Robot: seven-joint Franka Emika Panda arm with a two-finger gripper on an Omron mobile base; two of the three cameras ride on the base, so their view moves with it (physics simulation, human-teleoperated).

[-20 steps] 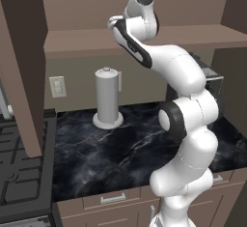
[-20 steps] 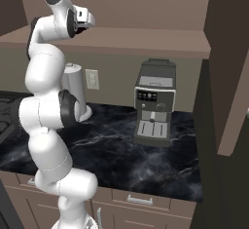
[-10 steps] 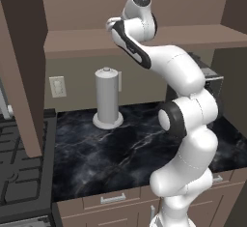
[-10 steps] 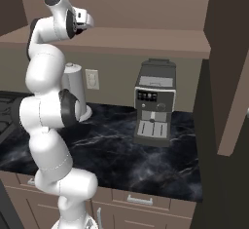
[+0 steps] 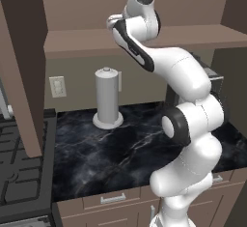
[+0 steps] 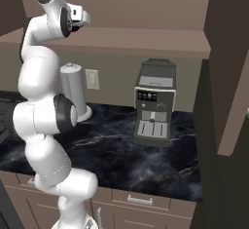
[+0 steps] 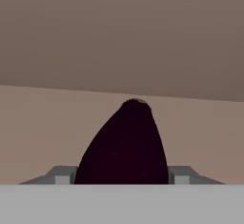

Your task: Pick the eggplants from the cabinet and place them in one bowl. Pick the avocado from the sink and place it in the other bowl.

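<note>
In the hand view a dark purple eggplant [image 7: 125, 142] lies on the brown cabinet shelf [image 7: 43, 123], its tip pointing away from the hand. My gripper [image 7: 124, 175] is shut on its near end, with a grey fingertip [image 7: 62, 174] on either side. From the base views the arm reaches up, and the hand [image 5: 116, 24] [image 6: 80, 16] sits at the open cabinet shelf [image 5: 87, 41] [image 6: 146, 40] above the counter. The bowls, the sink and the avocado are out of view.
A grey paper towel holder [image 5: 107, 95] [image 6: 73, 89] stands on the black marble counter [image 5: 111, 153] below the hand. A coffee machine [image 6: 154, 104] stands to the right. A stove [image 5: 19, 173] is at the left, and a cabinet door [image 5: 24, 66] hangs open there.
The jaws have closed from wide apart onto the eggplant. The arm has hardly moved at the shelf.
</note>
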